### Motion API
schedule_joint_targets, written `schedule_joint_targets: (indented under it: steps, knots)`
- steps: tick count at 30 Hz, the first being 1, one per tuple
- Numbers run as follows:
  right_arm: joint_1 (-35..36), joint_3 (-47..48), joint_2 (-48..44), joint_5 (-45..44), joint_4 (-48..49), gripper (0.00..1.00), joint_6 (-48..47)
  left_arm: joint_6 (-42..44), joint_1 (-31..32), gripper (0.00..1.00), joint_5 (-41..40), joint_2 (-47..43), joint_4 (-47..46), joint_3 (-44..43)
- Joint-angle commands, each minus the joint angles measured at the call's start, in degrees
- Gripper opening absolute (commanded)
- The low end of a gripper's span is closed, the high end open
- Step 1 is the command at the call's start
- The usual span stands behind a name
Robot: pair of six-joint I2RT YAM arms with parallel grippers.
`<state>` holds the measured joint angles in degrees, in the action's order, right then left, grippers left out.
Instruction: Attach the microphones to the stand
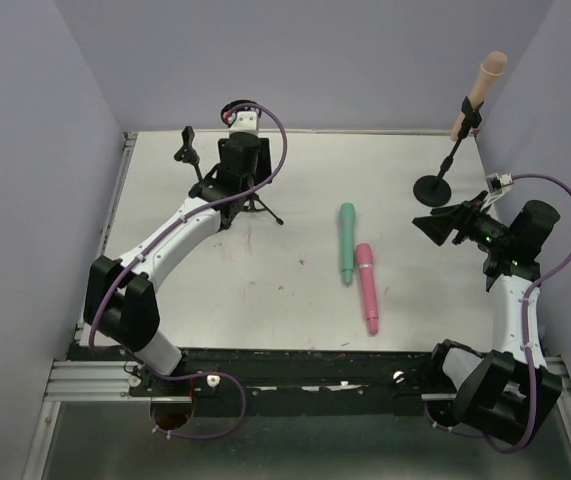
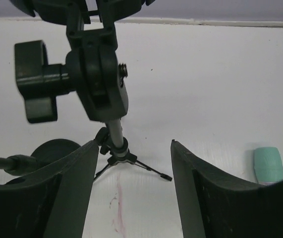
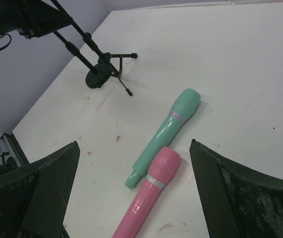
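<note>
White table (image 1: 295, 180), peach microphone (image 1: 483, 85) in stand (image 1: 433, 187), teal microphone (image 1: 347, 243) beside pink microphone (image 1: 367, 288).

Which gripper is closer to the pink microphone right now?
Right. The right gripper hovers open to the right of the pink microphone, facing it. The left gripper is at the tripod stand, well left of it.
</note>
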<state>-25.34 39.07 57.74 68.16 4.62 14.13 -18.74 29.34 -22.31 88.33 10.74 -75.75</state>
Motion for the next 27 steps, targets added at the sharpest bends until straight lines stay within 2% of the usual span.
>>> schedule_joint_targets:
  steps: [1,2,5,13,22,24,27]
  knots:
    - [-0.23,1.54,-0.08,1.36,-0.49,1.00,0.20,3.53,-1.39,0.66,-1.78,4.21,-5.72,-3.18]
    - [-0.23,1.54,0.01,1.36,-0.58,1.00,0.11,4.06,-1.48,0.64,-1.95,4.82,-6.43,-3.18]
    - [-0.23,1.54,0.36,1.54,-0.58,1.00,0.11,5.47,-1.66,0.52,-2.04,5.71,-9.15,-2.48]
    - [-0.32,1.62,1.15,1.62,-0.67,1.00,-0.07,9.24,-1.66,0.39,-3.97,6.94,-14.08,-1.16]
    - [-0.23,1.54,1.33,1.71,-0.67,1.00,-0.16,12.24,-1.83,0.38,-4.85,8.96,-15.22,-2.04]
    - [-0.23,1.62,1.33,1.71,-0.67,1.00,-0.24,12.50,-1.83,0.36,-4.85,9.31,-15.31,-2.21]
    - [-0.23,1.71,1.42,1.80,-0.84,1.00,-0.33,13.03,-1.92,0.28,-4.68,9.66,-15.66,-1.86]
